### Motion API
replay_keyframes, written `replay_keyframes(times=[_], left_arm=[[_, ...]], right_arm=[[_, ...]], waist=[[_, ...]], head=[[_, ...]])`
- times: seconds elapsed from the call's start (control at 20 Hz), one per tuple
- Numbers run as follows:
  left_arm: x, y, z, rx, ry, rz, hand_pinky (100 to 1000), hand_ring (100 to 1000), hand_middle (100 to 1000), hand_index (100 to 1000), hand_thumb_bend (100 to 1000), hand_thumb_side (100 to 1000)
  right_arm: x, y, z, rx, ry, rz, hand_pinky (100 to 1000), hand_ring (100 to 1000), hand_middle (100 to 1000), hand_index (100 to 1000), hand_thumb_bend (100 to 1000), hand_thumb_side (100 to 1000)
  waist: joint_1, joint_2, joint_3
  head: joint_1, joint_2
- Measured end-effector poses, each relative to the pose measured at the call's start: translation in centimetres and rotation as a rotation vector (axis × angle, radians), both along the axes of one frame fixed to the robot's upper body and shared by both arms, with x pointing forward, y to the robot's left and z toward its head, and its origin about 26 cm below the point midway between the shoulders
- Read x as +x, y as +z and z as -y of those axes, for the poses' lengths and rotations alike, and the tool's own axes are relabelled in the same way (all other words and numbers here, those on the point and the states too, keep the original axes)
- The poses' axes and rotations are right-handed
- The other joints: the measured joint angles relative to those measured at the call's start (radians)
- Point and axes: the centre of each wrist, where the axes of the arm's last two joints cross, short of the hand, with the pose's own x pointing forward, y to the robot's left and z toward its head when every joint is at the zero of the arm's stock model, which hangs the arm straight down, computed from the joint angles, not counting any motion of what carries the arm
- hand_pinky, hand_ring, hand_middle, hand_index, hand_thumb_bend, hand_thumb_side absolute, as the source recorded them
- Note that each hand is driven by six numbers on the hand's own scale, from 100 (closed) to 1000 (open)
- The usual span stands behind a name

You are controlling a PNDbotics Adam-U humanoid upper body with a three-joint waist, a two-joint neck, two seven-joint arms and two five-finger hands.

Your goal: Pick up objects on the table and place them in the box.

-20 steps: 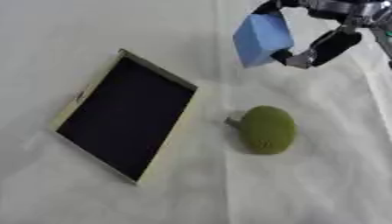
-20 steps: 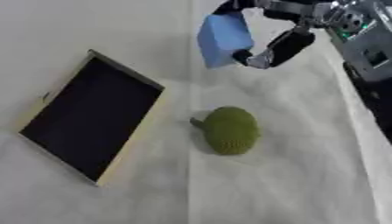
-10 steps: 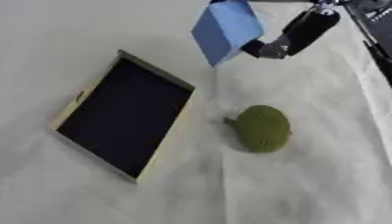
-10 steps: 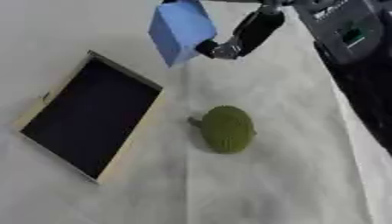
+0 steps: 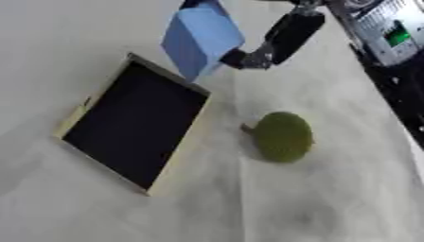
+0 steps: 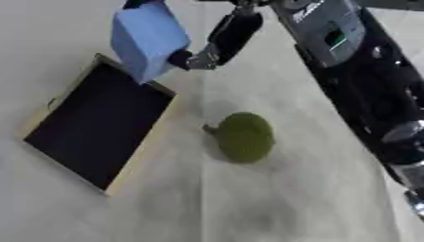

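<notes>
- The table [image 5: 348, 208], covered in a pale cloth, is filling both views; everything else is sitting on it or hanging above it.
- The box [image 5: 132, 125] is lying flat on the robot's left side of the cloth, a shallow tray with a dark inside and a pale wooden rim; its long axis is running on a slant from the near left to the far right; its inside is showing nothing but dark floor.
- The blue block [image 5: 201, 38] is hanging in the air over the box's far right corner, tilted, its lowest corner pointing down toward the rim; whether that corner is clearing the rim or overlapping it only by line of sight is not something the views settle.
- The right hand [image 6: 222, 40] is reaching in from the upper right and is pinching the blue block from its right side, black fingers closed on it; the open dark floor of the box is lying down and to the left of this hand, so the likely move is a short carry that way before letting go; a release here would risk the block striking the rim.
- The green fruit [image 5: 281, 137], round with a short stalk toward the box, is resting on the cloth just right of the box, apart from it; it is lying nearer the right arm, so that arm looks best placed for it.
- The left hand is not showing in either view.
</notes>
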Motion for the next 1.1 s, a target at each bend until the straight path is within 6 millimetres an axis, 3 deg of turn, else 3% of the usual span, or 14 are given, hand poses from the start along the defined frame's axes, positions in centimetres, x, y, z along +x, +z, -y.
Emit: replay_keyframes(times=[0.3, 0.95, 1.1], left_arm=[[-0.4, 0.4, 0.2, -0.030, 0.004, 0.011, 899, 890, 939, 870, 100, 672], [-0.6, 0.6, 0.5, -0.033, -0.008, 0.016, 900, 891, 940, 869, 100, 672], [-0.6, 0.6, 0.5, -0.031, -0.010, 0.014, 900, 892, 941, 869, 100, 672]], right_arm=[[0.7, -1.7, -3.3, -0.019, 0.013, -0.024, 877, 735, 424, 690, 100, 109], [2.8, -4.7, -5.5, -0.071, -0.042, -0.014, 871, 742, 444, 696, 100, 210], [3.0, -5.2, -5.8, -0.089, -0.047, 0.000, 874, 765, 487, 727, 100, 281]], waist=[[0.001, 0.000, 0.003], [-0.007, 0.000, 0.012], [-0.007, 0.000, 0.014]], head=[[-0.001, 0.000], [-0.002, -0.001], [-0.001, -0.001]])
